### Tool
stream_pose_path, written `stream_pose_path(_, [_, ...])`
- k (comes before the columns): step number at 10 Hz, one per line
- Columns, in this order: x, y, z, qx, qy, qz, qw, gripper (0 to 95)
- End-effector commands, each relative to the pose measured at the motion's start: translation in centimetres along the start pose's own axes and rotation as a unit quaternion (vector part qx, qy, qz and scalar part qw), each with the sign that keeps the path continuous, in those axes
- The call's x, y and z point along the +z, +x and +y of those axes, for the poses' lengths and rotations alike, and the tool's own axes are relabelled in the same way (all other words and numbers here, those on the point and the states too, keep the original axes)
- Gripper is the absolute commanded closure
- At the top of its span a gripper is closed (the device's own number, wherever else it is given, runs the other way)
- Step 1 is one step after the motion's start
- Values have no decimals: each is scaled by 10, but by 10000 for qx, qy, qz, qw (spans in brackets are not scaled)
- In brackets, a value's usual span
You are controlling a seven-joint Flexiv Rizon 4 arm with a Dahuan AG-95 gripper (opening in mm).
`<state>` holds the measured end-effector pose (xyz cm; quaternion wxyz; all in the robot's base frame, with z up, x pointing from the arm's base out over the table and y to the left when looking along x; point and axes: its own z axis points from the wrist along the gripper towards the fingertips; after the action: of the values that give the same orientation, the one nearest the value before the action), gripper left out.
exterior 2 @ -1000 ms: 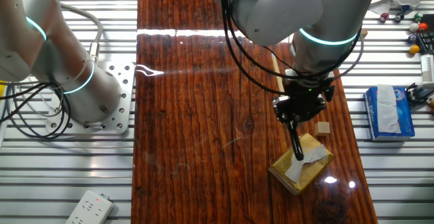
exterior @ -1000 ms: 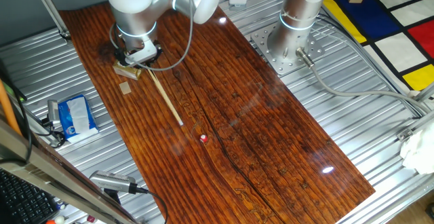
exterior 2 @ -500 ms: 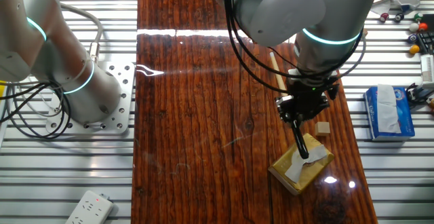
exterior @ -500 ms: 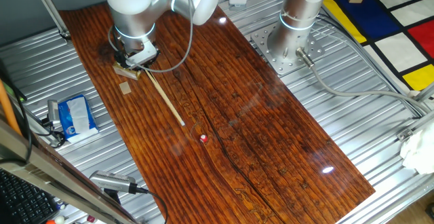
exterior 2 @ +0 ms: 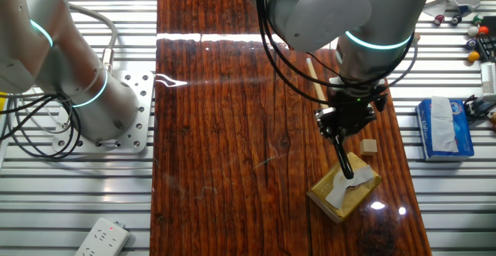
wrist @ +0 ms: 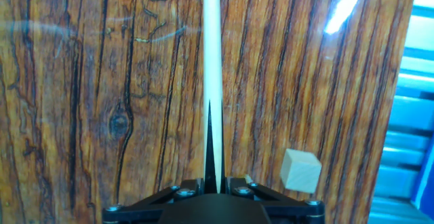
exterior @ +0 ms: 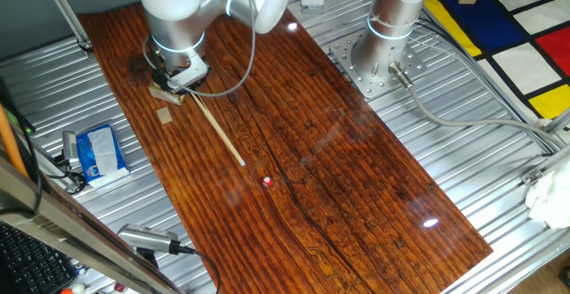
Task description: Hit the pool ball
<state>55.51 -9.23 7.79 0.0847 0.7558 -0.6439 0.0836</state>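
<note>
From one fixed view I see a long counter of dark, glossy, heavily grained wood lying on ribbed metal. My gripper sits near the far left corner, pinching one thin, pale wooden stick. The stick's long axis runs diagonally down the counter, its free tip aimed toward the single pool ball, a tiny round red ball with a white spot lying near the middle of the counter, just beyond the tip and apart from it. One small tan cube lies beside the gripper, and one blue tissue pack rests off the counter on the metal.

From the other fixed view the gripper hangs over a flat tan block with a white scrap on top. The stick slants away behind it, and the cube lies just beside. I cannot see the ball here.

In the hand view the stick runs straight up the middle, smooth and whitish, clamped between the two black fingers. The cube lies to its right, apart from it.
</note>
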Motion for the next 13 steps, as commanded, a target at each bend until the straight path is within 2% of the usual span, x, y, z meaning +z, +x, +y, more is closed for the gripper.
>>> stream_pose_path(1, [-1, -3, 0, -3, -1, 9, 10000, 950])
stream_pose_path(9, [-3, -33, 3, -38, 70, 27, 10000, 950])
stream_pose_path(13, [3, -43, 9, -276, 128, 14, 9995, 950])
